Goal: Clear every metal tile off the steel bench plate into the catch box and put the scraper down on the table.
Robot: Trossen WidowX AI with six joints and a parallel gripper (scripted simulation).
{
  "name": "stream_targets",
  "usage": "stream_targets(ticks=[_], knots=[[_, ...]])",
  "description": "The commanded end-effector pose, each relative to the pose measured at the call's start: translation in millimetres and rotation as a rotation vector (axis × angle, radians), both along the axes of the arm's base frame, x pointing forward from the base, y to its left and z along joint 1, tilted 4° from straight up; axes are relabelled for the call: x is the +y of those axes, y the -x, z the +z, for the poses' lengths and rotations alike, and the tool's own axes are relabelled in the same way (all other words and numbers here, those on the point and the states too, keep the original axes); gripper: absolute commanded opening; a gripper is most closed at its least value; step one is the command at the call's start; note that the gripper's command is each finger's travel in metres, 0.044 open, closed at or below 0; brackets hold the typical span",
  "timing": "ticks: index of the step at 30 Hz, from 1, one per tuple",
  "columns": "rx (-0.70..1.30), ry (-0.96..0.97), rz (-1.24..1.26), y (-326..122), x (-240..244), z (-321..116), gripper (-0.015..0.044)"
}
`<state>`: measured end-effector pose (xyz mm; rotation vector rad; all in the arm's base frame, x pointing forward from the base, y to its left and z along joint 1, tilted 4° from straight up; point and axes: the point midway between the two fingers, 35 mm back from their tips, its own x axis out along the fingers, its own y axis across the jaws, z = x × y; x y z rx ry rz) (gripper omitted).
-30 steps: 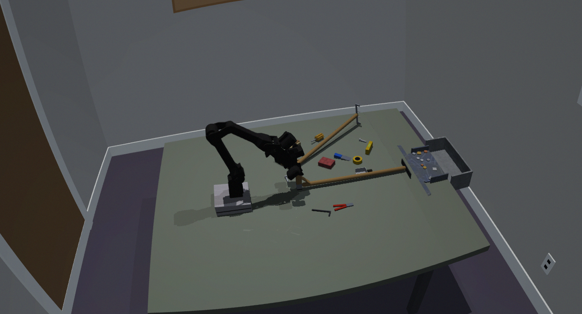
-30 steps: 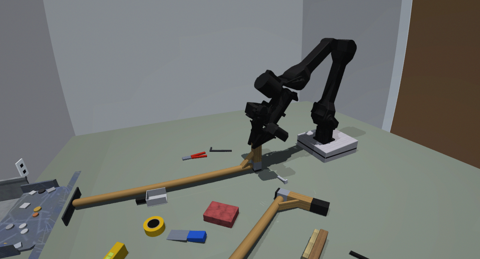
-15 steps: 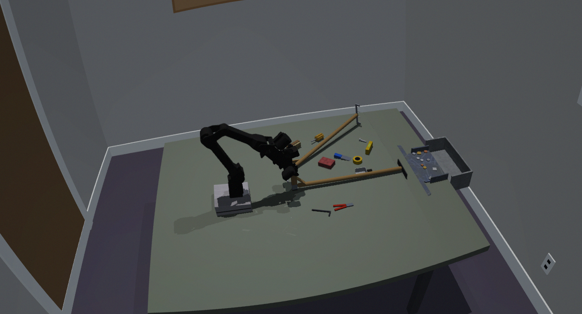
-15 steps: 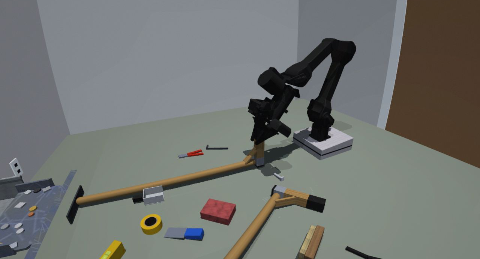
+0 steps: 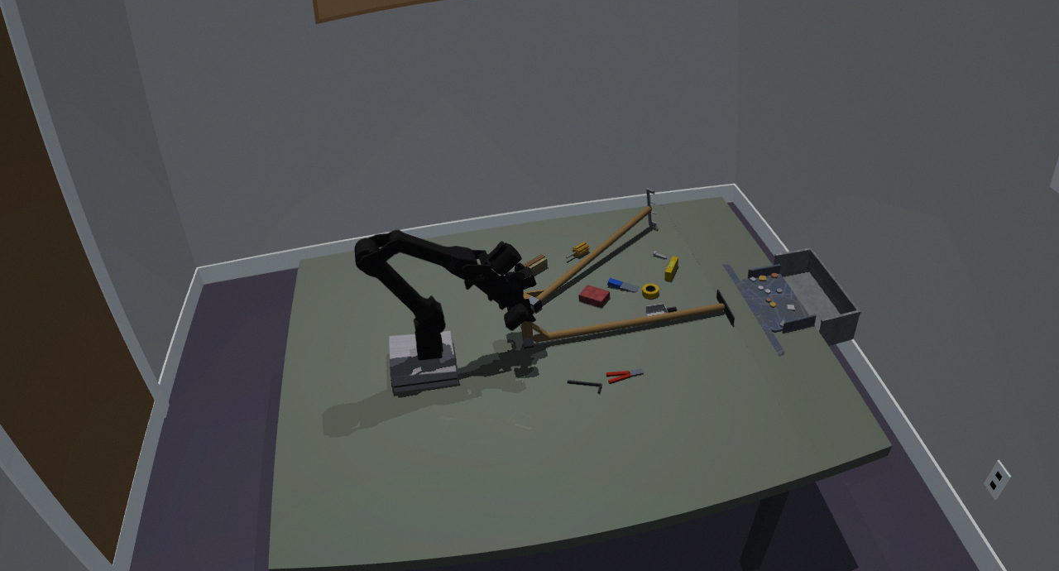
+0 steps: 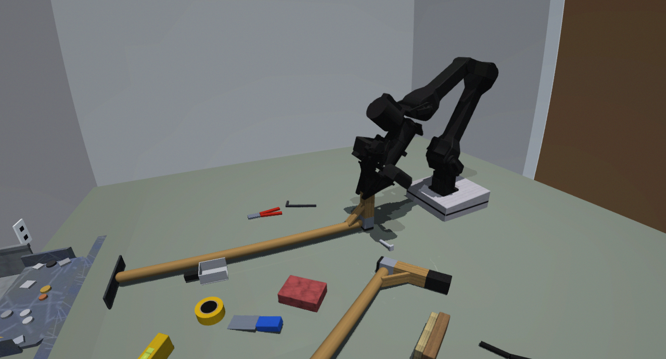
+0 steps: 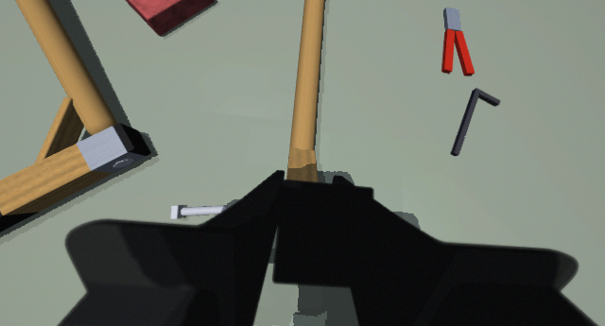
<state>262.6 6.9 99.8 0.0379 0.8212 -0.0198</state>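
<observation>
Reaching out and down from its base, my arm has the claw (image 5: pixel 525 319) (image 6: pixel 366 193) (image 7: pixel 308 180) clamped on the scraper's (image 5: pixel 636 323) (image 6: pixel 242 251) (image 7: pixel 308 80) upright grip. From above, I see its long shaft run toward nearly 3 o'clock, blade (image 5: pixel 725 308) (image 6: pixel 114 282) just short of the plate (image 5: pixel 797 323) (image 6: pixel 52 308), where tiles (image 5: pixel 790 308) (image 6: pixel 27 284) lie. The box (image 5: pixel 841 329) (image 6: pixel 16 255) is beyond. A tray (image 5: pixel 655 309) (image 6: pixel 213 270) sits close on the shaft's 12 o'clock side; the rake (image 5: pixel 592 256) (image 6: pixel 349 312) (image 7: pixel 52 47) angles toward 2 o'clock, and pliers (image 5: pixel 625 376) (image 6: pixel 264 213) (image 7: pixel 454 42) lie on the 6 o'clock side.

A red block (image 7: pixel 165 7) lies left of the wooden pole (image 7: pixel 309 71), red-handled pliers (image 7: pixel 454 42) right of it.
</observation>
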Motion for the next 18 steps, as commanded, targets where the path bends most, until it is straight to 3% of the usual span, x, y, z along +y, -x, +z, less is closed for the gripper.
stream_targets(ticks=[1,18], knots=[[-0.005,0.000,-0.003,3.1,-0.6,0.1,0.0000],[0.003,0.003,0.002,4.6,-18.8,-1.7,0.0000]])
